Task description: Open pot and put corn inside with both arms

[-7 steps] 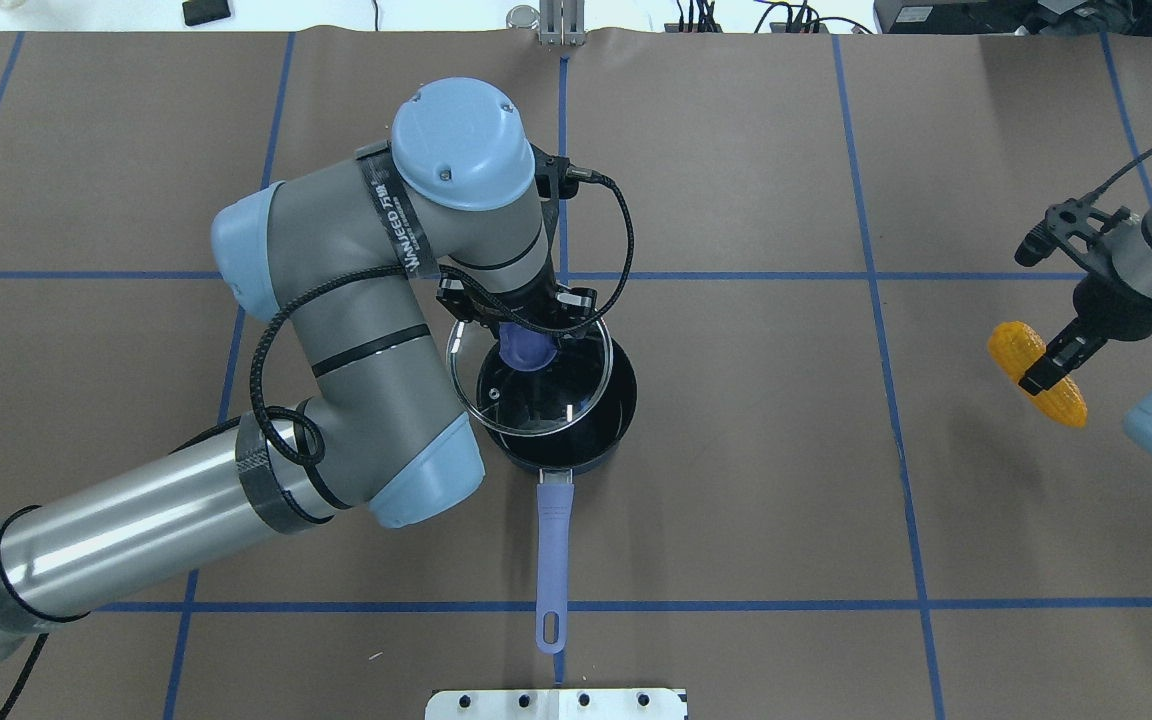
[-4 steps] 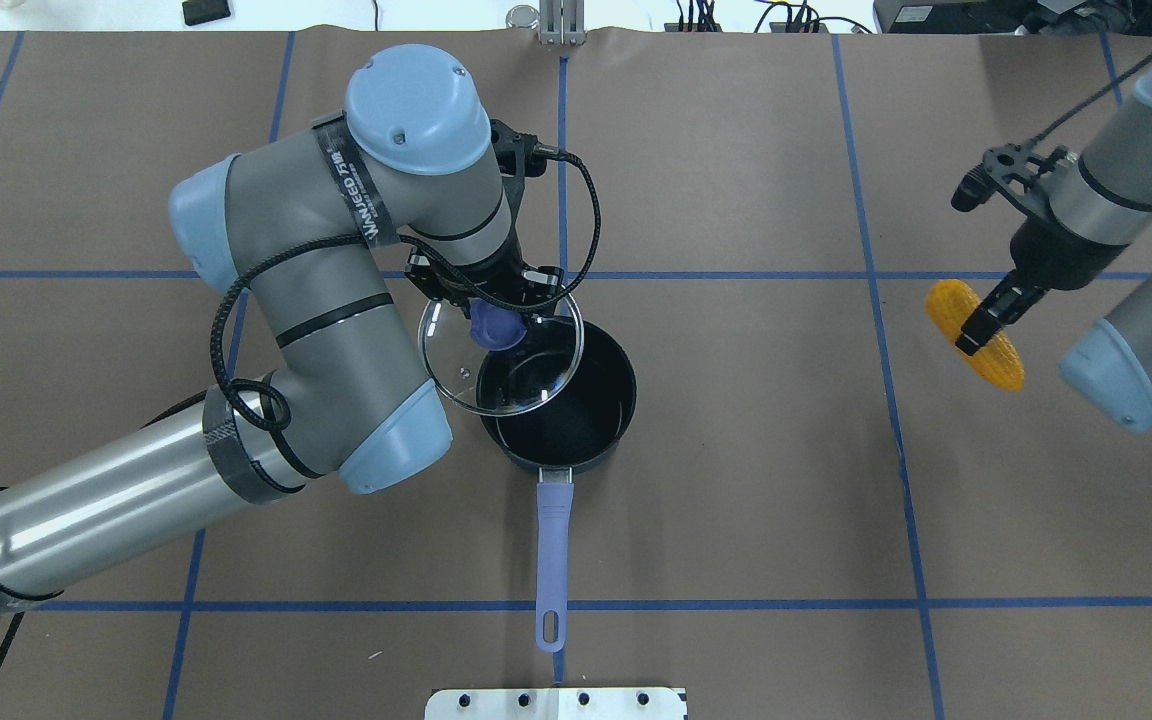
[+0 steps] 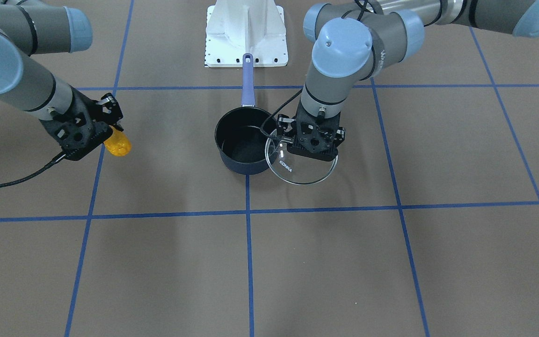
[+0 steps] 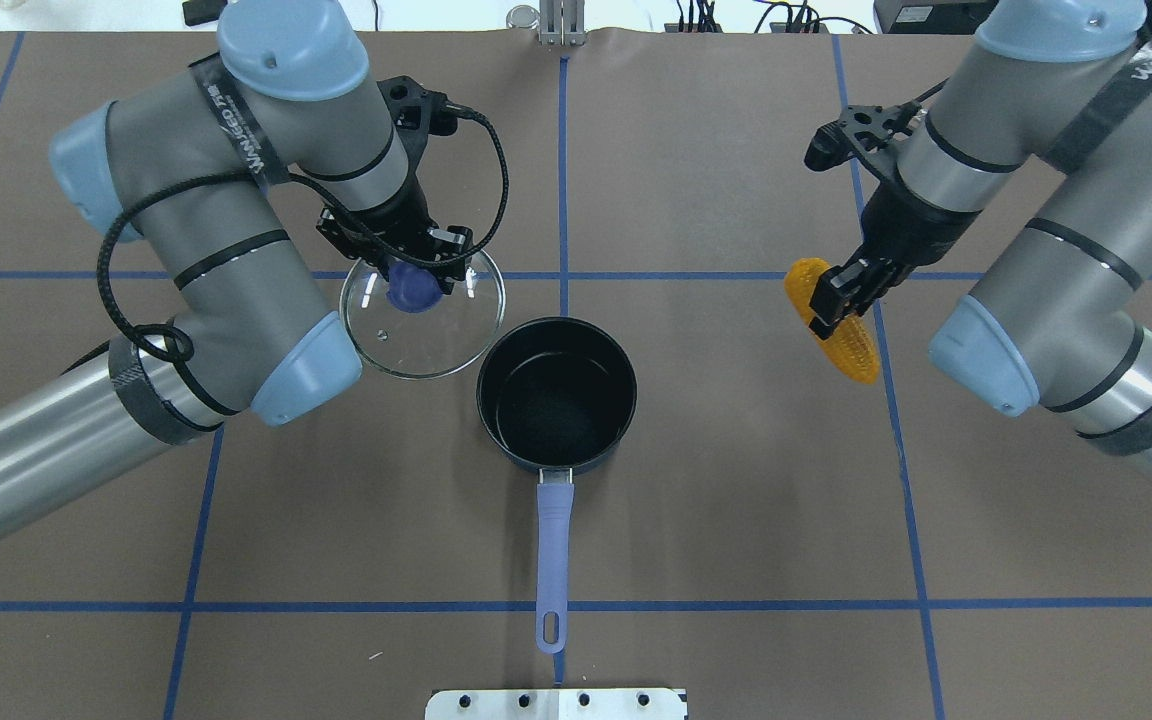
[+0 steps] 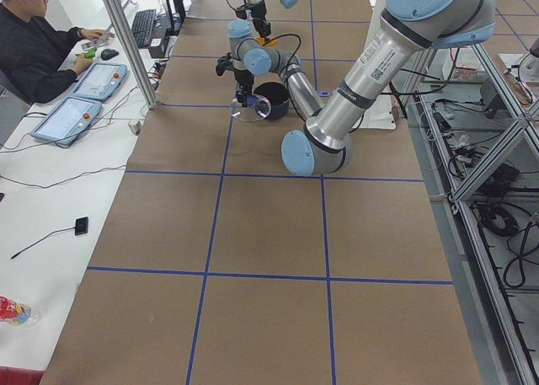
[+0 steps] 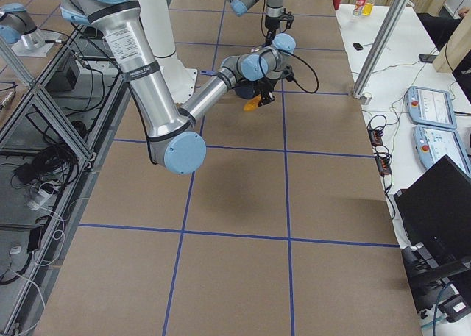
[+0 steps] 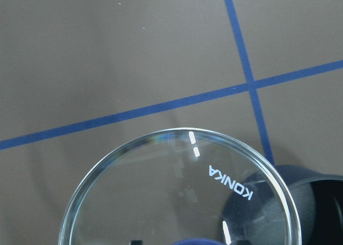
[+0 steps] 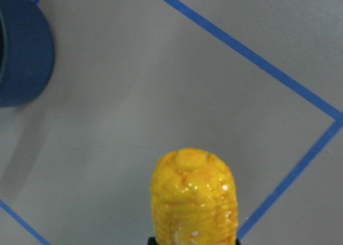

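The navy pot (image 4: pixel 556 395) stands open at the table's middle, its lavender handle (image 4: pixel 553 560) pointing toward the robot; it also shows in the front view (image 3: pixel 241 140). My left gripper (image 4: pixel 414 285) is shut on the blue knob of the clear glass lid (image 4: pixel 423 315) and holds the lid in the air just left of the pot (image 3: pixel 303 161). My right gripper (image 4: pixel 836 300) is shut on the yellow-orange corn (image 4: pixel 833 320) and holds it above the table, right of the pot. The corn shows at the bottom of the right wrist view (image 8: pixel 193 197).
The brown table cover carries a grid of blue tape lines (image 4: pixel 716 275). A white base plate (image 4: pixel 556 703) sits at the near edge behind the pot's handle. An operator (image 5: pixel 38 44) sits at a side desk with control tablets.
My left gripper has carried the lid up and off the pot to the left, leaving the pot open. My right gripper has brought the corn leftward toward the pot.
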Tool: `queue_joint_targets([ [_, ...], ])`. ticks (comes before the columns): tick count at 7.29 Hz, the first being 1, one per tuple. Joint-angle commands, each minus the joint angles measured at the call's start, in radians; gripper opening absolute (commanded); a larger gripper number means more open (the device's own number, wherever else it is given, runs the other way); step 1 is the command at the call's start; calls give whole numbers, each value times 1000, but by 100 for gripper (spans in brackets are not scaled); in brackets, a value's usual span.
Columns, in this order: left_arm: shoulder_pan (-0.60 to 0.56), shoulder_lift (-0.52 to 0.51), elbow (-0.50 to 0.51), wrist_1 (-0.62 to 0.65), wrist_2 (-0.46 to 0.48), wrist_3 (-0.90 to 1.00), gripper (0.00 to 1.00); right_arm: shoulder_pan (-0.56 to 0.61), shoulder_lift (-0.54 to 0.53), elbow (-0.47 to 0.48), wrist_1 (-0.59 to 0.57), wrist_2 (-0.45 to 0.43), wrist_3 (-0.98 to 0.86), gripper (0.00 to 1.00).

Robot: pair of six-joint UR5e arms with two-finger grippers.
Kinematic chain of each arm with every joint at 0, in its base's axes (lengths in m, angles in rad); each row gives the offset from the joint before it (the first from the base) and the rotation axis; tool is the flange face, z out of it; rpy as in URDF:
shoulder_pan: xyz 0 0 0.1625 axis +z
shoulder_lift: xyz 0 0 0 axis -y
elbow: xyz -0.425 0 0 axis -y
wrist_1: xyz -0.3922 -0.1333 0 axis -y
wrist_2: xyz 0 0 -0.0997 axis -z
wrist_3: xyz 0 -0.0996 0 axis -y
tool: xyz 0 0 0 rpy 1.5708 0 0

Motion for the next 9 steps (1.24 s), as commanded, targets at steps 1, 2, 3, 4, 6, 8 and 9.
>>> queue_joint_targets([
  [1,-68,48,0,-1,-62,99,53,-88,114,-7,2,-28,218,34],
  [2,-93,69,0,-1,-79,139,53,-138,160,-13,4,-83,305,35],
  [3,-119,89,-2,-3,-85,194,53,-178,197,-19,4,-138,364,36],
  [4,-140,111,0,-3,-106,231,53,-209,219,-23,7,-168,403,36],
  [6,-164,150,0,-6,-117,300,53,-260,251,-127,189,-229,510,36],
  [8,-191,192,3,-10,-117,365,53,-278,274,-178,267,-260,546,43],
  [9,-206,213,6,-12,-117,392,53,-278,277,-177,267,-260,546,99],
])
